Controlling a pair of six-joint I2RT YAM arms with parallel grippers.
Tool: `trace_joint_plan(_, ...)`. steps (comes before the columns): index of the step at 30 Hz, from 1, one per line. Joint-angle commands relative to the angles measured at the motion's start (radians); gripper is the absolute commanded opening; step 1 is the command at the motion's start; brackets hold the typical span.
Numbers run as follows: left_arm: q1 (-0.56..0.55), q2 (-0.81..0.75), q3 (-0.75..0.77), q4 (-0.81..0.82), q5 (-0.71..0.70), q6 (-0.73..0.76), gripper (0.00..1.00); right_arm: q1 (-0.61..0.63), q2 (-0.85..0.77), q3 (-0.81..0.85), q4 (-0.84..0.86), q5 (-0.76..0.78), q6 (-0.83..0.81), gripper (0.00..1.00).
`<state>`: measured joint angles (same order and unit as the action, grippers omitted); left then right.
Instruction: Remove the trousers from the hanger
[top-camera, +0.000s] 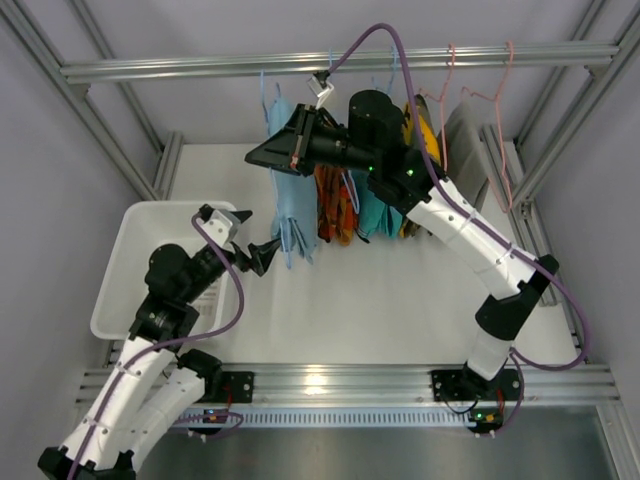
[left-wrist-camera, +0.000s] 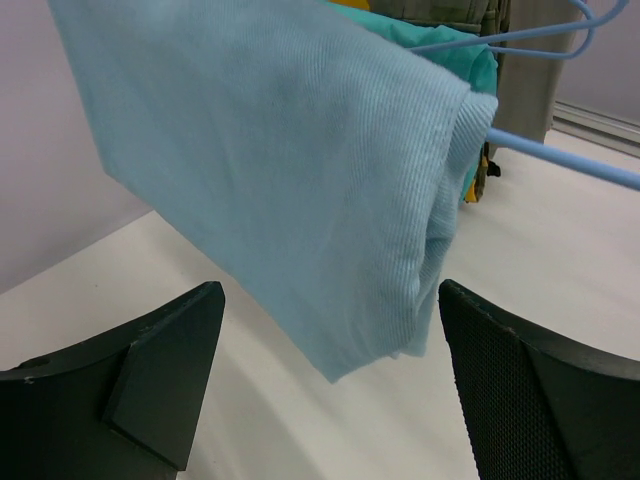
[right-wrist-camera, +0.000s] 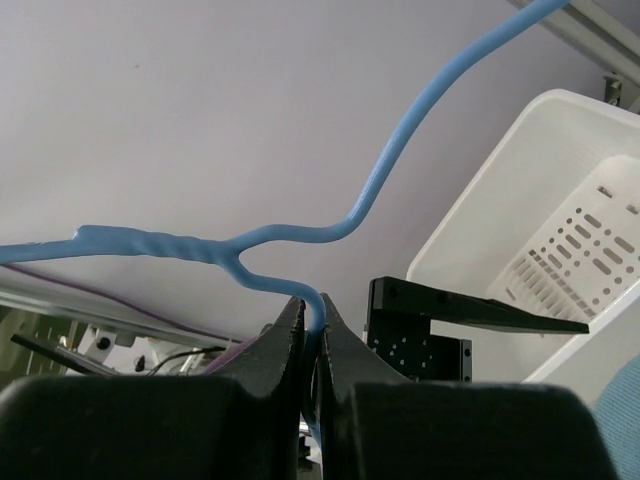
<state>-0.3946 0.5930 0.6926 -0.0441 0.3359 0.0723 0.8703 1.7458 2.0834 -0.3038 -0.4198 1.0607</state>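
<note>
Right gripper (right-wrist-camera: 312, 320): jaws pinched tight on the wire of the hanger (right-wrist-camera: 160, 245), just below the fork where the twisted neck splits. Left gripper (left-wrist-camera: 325, 330): fingers spread wide, one on each side of the trousers' lower corner, not touching the cloth.

Rail (top-camera: 330, 62) crosses the top of the frame; garments hang from it in a row over the white table (top-camera: 380, 290). White bin (top-camera: 120, 270) sits at the left, partly under the left arm.

Trousers (left-wrist-camera: 300, 160) hang folded over the hanger's bar, at the left end of the row. The right arm hides their upper part from above. Hanger hook is cut off in the right wrist view; its seat on the rail cannot be made out.

Right arm reaches up and left from its base, wrist below the rail. Left arm is bent low, gripper pointing at the trousers' hem.
</note>
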Motion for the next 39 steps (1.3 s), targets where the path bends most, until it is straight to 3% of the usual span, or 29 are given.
trace_joint_plan(1,-0.006,0.031,-0.005,0.157,0.003,-0.002,0.93,0.010,-0.035,0.095,0.155,0.007,-0.027,0.00)
trace_joint_plan(7,-0.024,0.080,-0.010,0.227,-0.037,0.020,0.96,0.009,-0.040,0.093,0.161,0.003,-0.024,0.00)
trace_joint_plan(13,-0.052,0.143,-0.007,0.283,-0.184,0.084,0.92,0.009,-0.042,0.096,0.167,-0.005,-0.015,0.00)
trace_joint_plan(21,-0.058,0.203,0.010,0.323,-0.359,0.121,0.72,0.009,-0.051,0.092,0.172,-0.011,-0.019,0.00)
trace_joint_plan(27,-0.058,0.189,0.019,0.332,-0.380,0.113,0.38,0.007,-0.057,0.089,0.172,-0.013,-0.021,0.00)
trace_joint_plan(34,-0.058,0.166,0.041,0.328,-0.340,0.057,0.11,0.007,-0.063,0.073,0.181,-0.019,-0.022,0.00)
trace_joint_plan(35,-0.058,0.169,0.056,0.323,-0.340,0.049,0.02,0.007,-0.068,0.070,0.183,-0.019,-0.024,0.00)
trace_joint_plan(39,-0.058,0.171,0.088,0.302,-0.359,0.020,0.00,-0.002,-0.081,0.047,0.184,-0.020,-0.034,0.00)
